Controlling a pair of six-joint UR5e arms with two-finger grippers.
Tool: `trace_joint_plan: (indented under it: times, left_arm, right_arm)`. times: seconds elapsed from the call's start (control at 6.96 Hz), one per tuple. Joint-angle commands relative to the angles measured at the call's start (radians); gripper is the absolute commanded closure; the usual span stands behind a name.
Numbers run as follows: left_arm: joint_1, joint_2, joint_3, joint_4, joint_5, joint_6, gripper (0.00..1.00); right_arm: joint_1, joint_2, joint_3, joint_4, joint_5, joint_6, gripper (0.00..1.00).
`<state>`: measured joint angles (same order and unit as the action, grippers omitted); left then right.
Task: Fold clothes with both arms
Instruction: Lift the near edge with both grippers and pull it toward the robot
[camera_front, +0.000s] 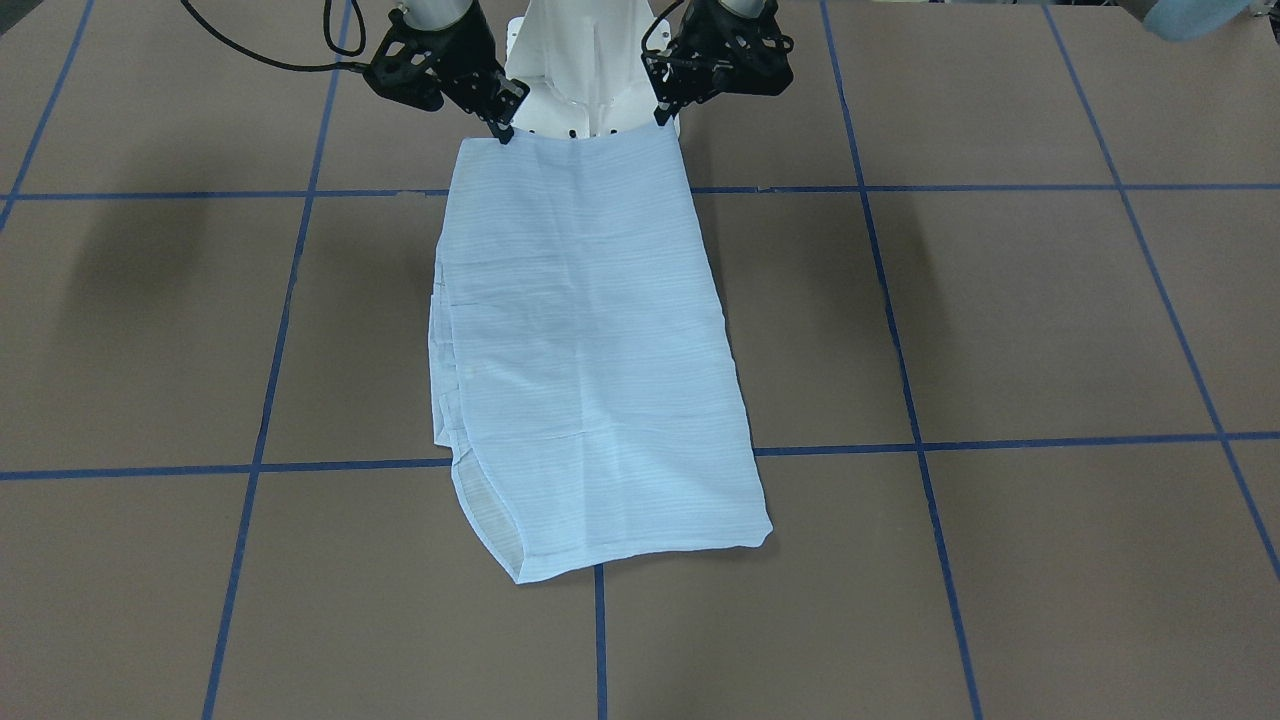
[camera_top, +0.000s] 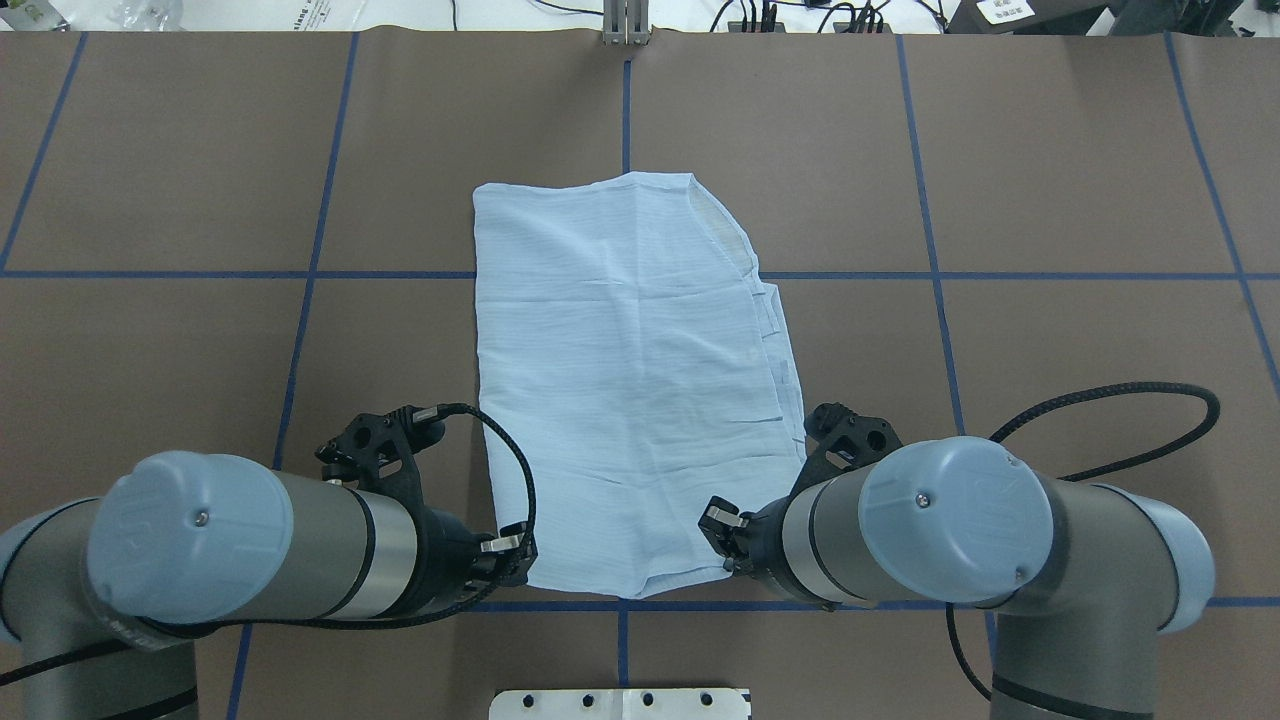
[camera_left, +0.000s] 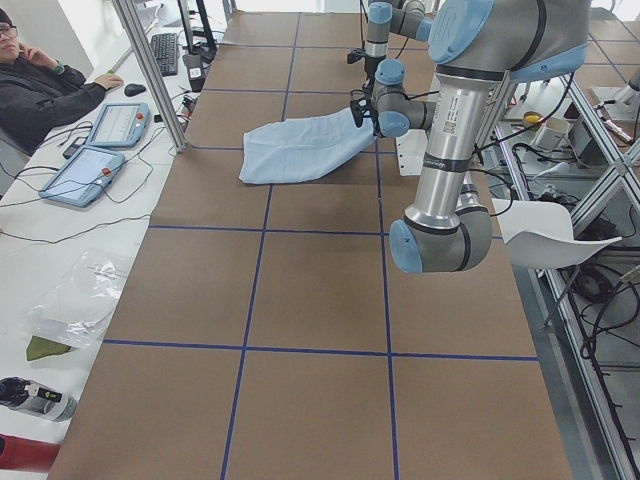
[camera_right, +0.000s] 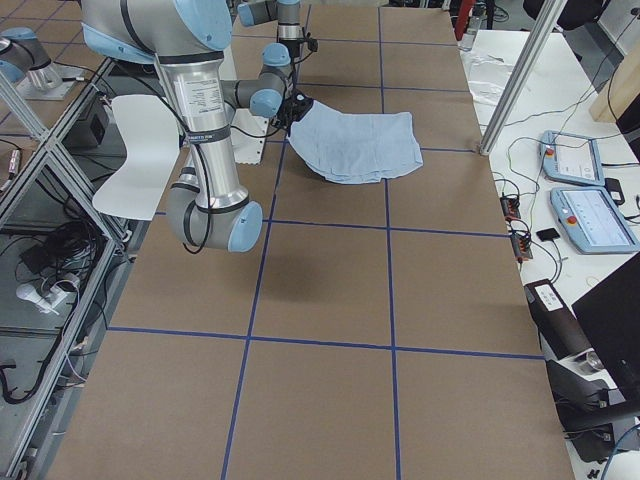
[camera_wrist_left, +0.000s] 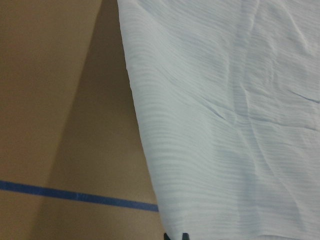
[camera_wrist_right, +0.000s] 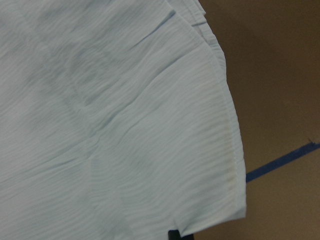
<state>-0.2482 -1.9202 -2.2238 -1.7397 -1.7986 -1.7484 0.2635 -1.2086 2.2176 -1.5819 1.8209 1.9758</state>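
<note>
Stretching away from the robot across the brown counter (camera_front: 1050, 320) with its blue tape grid (camera_front: 1000, 187), a light-blue striped shirt (camera_front: 590, 350), folded into a long panel, lies at the middle. The grey left arm (camera_top: 200, 540) and right arm (camera_top: 960, 520) reach in at its near edge. The left gripper (camera_front: 665, 115) is clenched on one near corner of the shirt and the right gripper (camera_front: 500, 128) on the other, both just in front of the white base (camera_front: 590, 90).

table (camera_front: 1000, 320): brown | blue tape grid (camera_front: 1000, 187) | side bench (camera_left: 60, 250): white, tablets (camera_left: 84, 174)
</note>
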Motion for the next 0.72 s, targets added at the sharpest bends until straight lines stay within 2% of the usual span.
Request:
trace_joint_plan:
  times: [0.0,0.29,0.57]
  left_arm:
    - [0.030,0.000,-0.118,0.043,-0.071,-0.008,1.00]
    - [0.029,0.003,-0.174,0.045,-0.107,-0.035,1.00]
    - [0.014,0.001,-0.139,0.043,-0.105,-0.036,1.00]
  right_arm:
    - [0.000,0.003,0.059,-0.006,0.153,0.000,1.00]
    - [0.031,0.000,0.097,-0.004,0.210,0.000,1.00]
    - [0.118,0.009,0.058,-0.006,0.213,-0.009,1.00]
